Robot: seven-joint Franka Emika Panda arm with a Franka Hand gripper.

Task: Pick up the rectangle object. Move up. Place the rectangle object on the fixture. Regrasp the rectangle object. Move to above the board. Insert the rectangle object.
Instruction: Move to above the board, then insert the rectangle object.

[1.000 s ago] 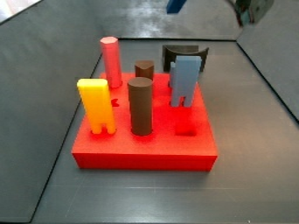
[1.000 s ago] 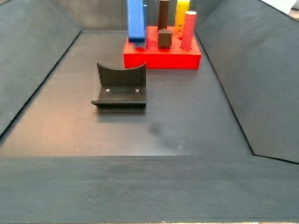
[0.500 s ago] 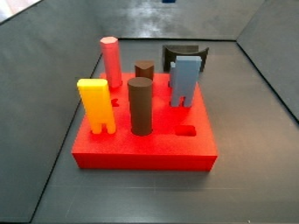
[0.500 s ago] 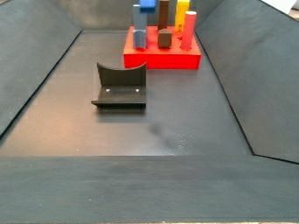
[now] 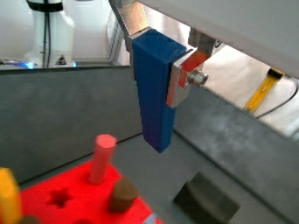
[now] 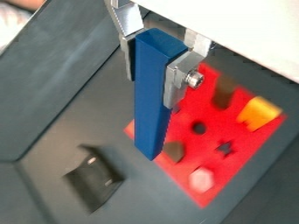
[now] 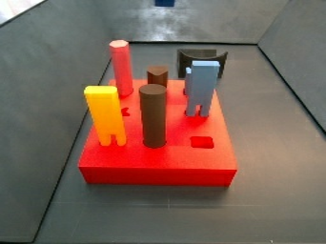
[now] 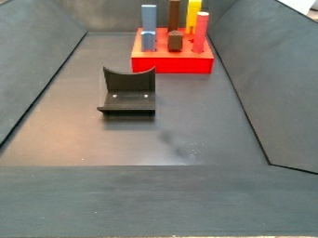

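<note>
The tool (image 5: 163,66) pinches the blue rectangle object (image 5: 152,87) near its top, hanging tilted high above the red board (image 6: 228,144). To do well, centre it over the empty rectangular slot (image 7: 201,142), at the board's 4 o'clock in a side view, then lower straight.

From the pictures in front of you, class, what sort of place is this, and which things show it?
Probably a robotics test cell. A dark walled enclosure holds a red peg board with coloured pegs, and the fixture stands on its floor. The gripper, high above the board, grips the blue rectangle object.
</note>
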